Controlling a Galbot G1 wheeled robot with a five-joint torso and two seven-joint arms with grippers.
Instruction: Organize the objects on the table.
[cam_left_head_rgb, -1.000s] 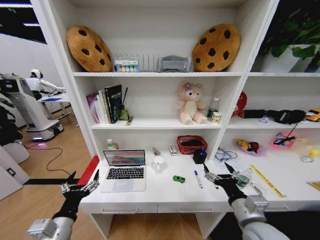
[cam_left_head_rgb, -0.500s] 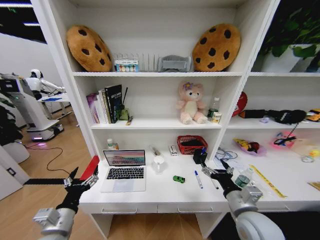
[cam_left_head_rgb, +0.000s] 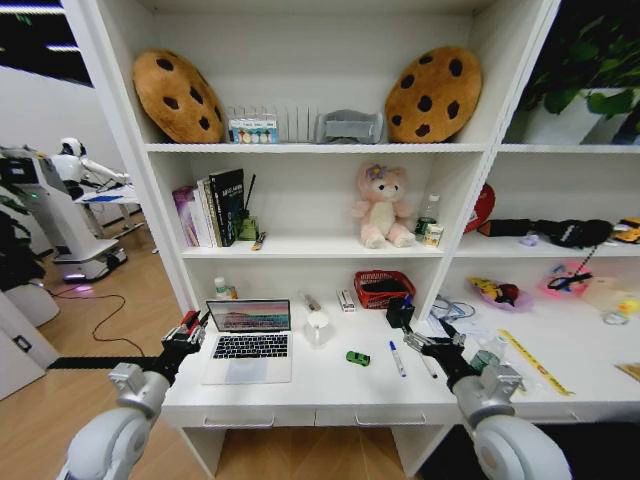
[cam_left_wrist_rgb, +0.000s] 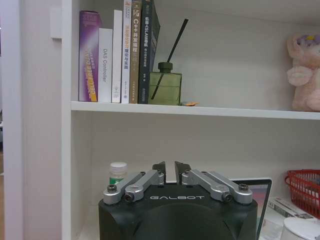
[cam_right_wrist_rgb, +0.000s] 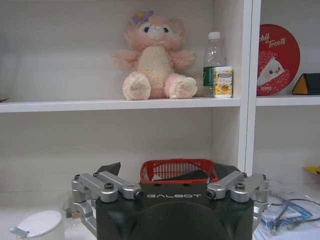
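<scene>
Lower left of the head frame: our left pincer (cam_left_head_rgb: 188, 331) has moved forward to just beside the laptop (cam_left_head_rgb: 248, 342), fingers nearly closed, holding nothing. Centre: green toy car (cam_left_head_rgb: 357, 358) and blue marker (cam_left_head_rgb: 396, 358) lie apart on the worktop, untouched. Lower right: right pincer (cam_left_head_rgb: 432, 342), spread wide and empty, has crept toward the marker. We judge both arms are approaching; no object is moved yet.
</scene>
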